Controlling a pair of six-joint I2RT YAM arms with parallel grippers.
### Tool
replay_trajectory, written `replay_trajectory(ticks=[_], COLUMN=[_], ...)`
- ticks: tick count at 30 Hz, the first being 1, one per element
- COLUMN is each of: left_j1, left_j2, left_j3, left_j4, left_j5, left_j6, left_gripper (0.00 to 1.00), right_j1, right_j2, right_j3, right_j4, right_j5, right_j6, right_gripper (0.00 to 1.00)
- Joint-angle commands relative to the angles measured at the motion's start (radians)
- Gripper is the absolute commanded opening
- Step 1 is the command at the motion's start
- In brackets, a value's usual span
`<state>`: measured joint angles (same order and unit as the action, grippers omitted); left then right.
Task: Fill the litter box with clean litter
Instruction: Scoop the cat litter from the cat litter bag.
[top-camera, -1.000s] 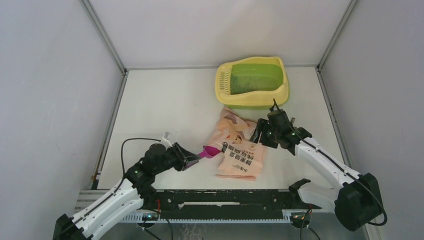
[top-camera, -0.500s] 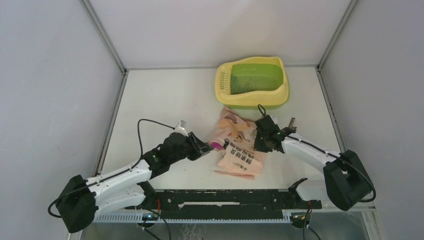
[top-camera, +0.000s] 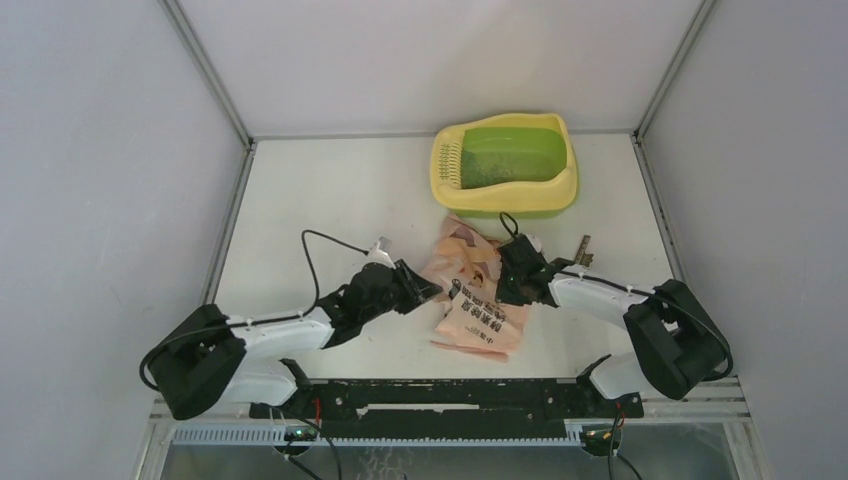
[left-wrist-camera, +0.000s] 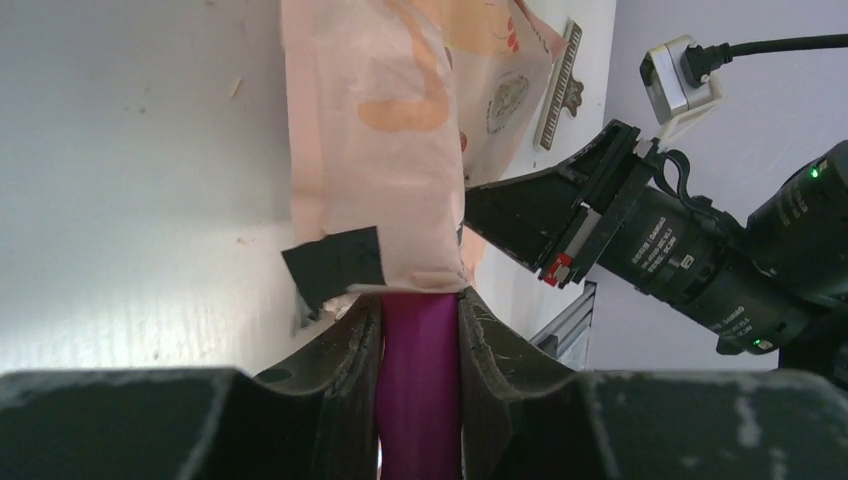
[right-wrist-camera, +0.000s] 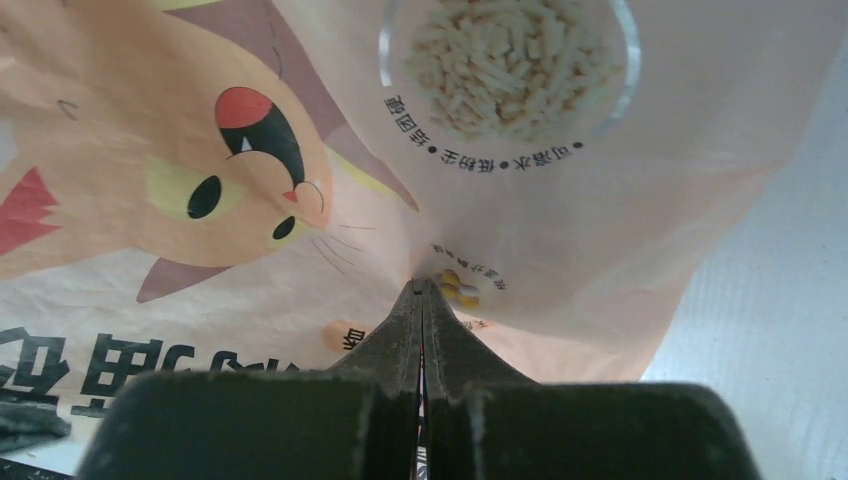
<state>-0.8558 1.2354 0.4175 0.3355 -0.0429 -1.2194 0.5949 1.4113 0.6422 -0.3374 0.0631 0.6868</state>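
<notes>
The litter box (top-camera: 572, 175), pale yellow with a lime-green basin, stands at the back of the table. Dark specks of litter (top-camera: 495, 162) dust its floor. In front of it lies the peach-pink printed bag (top-camera: 480, 315). My left gripper (top-camera: 425, 287) is at the bag's left edge, shut on the magenta scoop's handle (left-wrist-camera: 420, 380). The scoop's head is hidden inside the bag (left-wrist-camera: 370, 150). My right gripper (top-camera: 500, 281) presses on the bag from the right. Its jaws are shut on a fold of the bag (right-wrist-camera: 560, 230) at the tips (right-wrist-camera: 422, 286).
A small toothed bag clip (top-camera: 582, 248) lies on the table right of the bag, also seen as the clip (left-wrist-camera: 560, 85) in the left wrist view. Grey walls enclose the table on three sides. The right arm's wrist (left-wrist-camera: 650, 250) is close beside the left gripper.
My left arm reached right and pushed the scoop into the bag's mouth. My right gripper moved down onto the bag and went from open to shut.
</notes>
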Motion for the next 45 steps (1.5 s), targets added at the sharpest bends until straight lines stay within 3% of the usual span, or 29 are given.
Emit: replay_trajectory(ticks=[1, 7, 19, 26, 32, 45], left_j1=[-0.004, -0.004, -0.005, -0.005, -0.004, -0.002], left_j2=[0.108, 0.311, 0.489, 0.399, 0.368, 0.035], left_j3=[0.063, 0.089, 0.035, -0.113, -0.250, -0.596], left_j4=[0.179, 0.398, 0.827, 0.908, 1.075, 1.043], left_j5=[-0.009, 0.070, 0.141, 0.177, 0.256, 0.194], left_j6=[0.027, -0.029, -0.074, -0.111, -0.199, -0.211], left_gripper=[0.00, 0.00, 0.00, 0.00, 0.01, 0.01], right_j1=[0.026, 0.030, 0.025, 0.011, -0.005, -0.017], right_j2=[0.055, 0.068, 0.047, 0.032, 0.014, -0.020], right_j3=[-0.042, -0.056, -0.073, -0.073, -0.073, -0.071], right_j4=[-0.004, 0.011, 0.011, 0.000, -0.002, -0.028], right_j5=[-0.021, -0.025, -0.029, -0.023, -0.031, -0.020], right_j6=[0.008, 0.002, -0.006, -0.016, -0.011, -0.010], right_gripper=[0.00, 0.00, 0.00, 0.00, 0.00, 0.00])
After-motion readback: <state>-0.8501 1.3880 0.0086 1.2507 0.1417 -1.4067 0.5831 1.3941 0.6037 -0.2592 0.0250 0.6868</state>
